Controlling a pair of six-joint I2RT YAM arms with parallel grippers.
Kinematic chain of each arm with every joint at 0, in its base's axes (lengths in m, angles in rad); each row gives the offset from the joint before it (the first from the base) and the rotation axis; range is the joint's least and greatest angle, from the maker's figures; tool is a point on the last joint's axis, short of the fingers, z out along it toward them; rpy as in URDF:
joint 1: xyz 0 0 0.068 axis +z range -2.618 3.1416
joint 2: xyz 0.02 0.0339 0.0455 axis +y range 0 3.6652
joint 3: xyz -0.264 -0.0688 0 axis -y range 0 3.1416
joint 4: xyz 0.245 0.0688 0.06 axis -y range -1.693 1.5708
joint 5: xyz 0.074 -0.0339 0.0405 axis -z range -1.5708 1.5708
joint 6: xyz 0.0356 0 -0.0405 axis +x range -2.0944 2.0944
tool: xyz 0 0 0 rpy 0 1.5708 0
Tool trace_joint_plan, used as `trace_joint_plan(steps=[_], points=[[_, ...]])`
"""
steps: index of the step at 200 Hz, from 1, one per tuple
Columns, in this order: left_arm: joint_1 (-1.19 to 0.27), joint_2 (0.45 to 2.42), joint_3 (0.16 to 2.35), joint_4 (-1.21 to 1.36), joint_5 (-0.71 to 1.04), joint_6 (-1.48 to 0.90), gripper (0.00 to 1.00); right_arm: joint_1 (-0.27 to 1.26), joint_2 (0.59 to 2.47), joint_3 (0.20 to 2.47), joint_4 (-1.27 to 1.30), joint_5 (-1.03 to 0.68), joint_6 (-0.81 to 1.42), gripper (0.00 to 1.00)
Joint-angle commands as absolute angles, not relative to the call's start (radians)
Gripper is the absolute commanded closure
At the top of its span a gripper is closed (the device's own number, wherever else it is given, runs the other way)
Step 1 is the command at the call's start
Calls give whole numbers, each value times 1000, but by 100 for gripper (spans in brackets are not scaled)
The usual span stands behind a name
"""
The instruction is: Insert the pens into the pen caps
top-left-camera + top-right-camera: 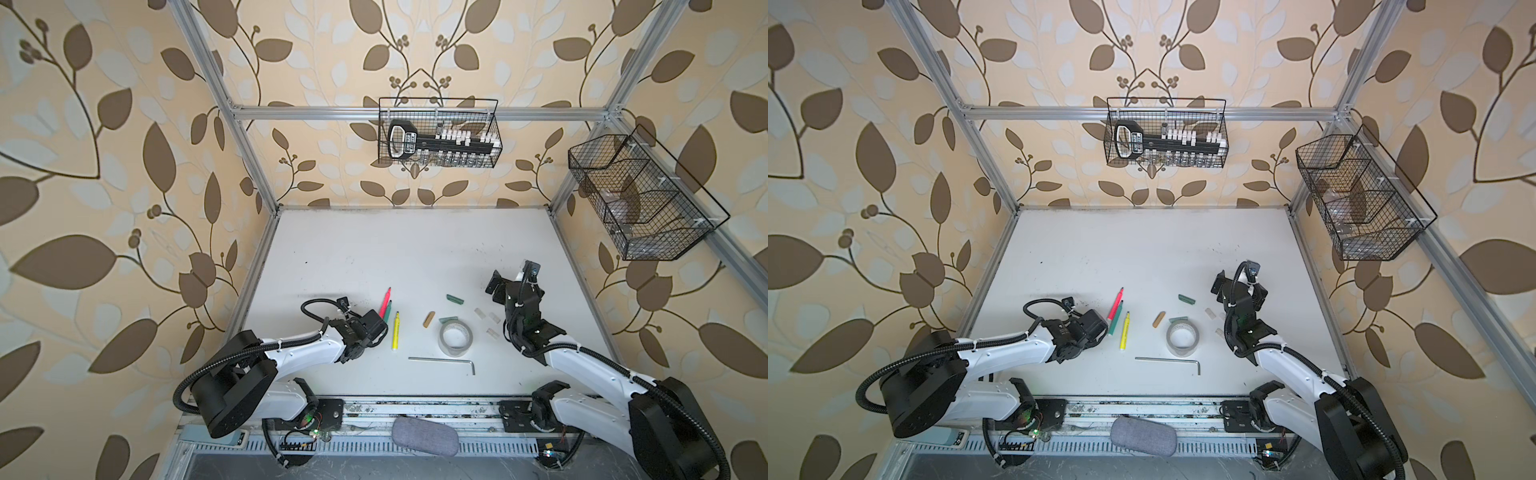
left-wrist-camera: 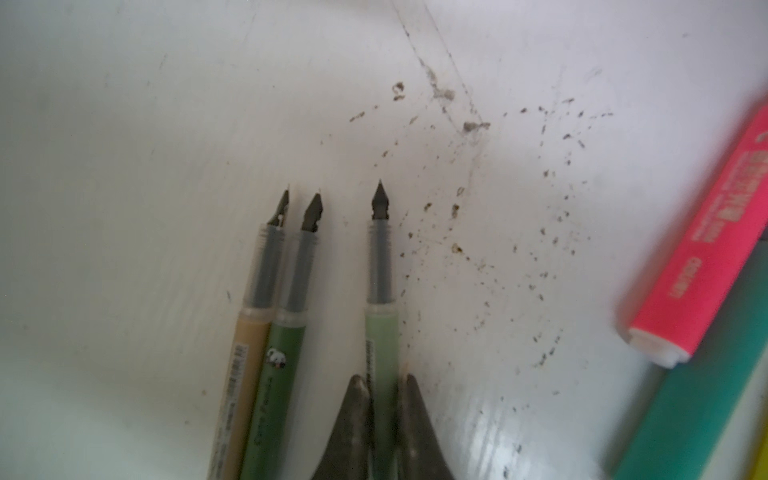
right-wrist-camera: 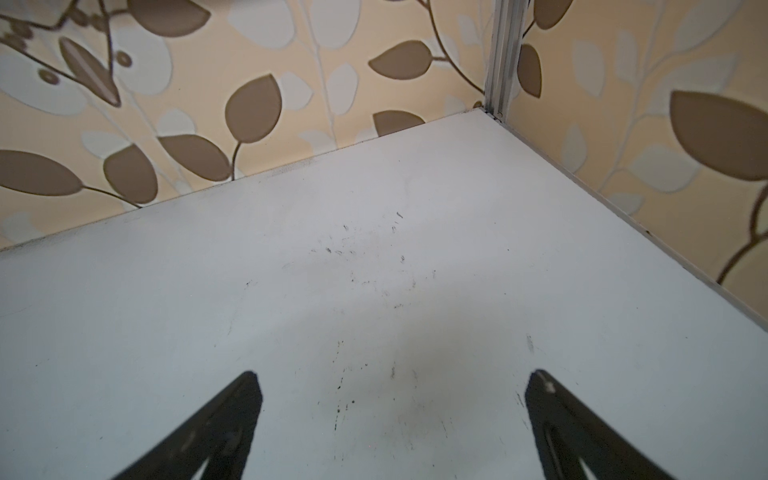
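Top view: tan cap point(image 1: 428, 320) is lying beside the tape roll point(image 1: 454, 338). Left wrist: grey-green pen point(image 2: 380, 332), on the table point(image 2: 166, 124), is being clenched by left gripper point(image 2: 382, 380); being gripped far from the nib point(image 2: 379, 199), it may swivel. Right wrist: right gripper point(image 3: 395, 382) is being held open, empty.

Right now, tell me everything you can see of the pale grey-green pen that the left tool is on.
The slim pale grey-green plastic pen is uncapped: a dark pointed nib, a clear sleeve over a grey core, then a matt barrel with small print along it. It seems to lie on the white table, with the left tool shut on its barrel.
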State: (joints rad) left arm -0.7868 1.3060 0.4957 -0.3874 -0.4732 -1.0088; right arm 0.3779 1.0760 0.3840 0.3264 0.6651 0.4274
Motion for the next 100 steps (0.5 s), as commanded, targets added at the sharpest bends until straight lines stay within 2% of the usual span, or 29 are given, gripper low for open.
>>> trace_joint_plan(steps=[1,21,58,100], points=[[-811,1307,463,-325,-339,-949,100,377,1075,449,240,728,461,0],[-829,1289,485,-309,-337,-924,100,370,1031,525,-6,740,638,0],[-881,1242,539,-351,-358,-871,100,422,897,554,-93,551,702,0],[-940,1121,574,-367,-357,-802,100,463,836,447,70,221,894,0]])
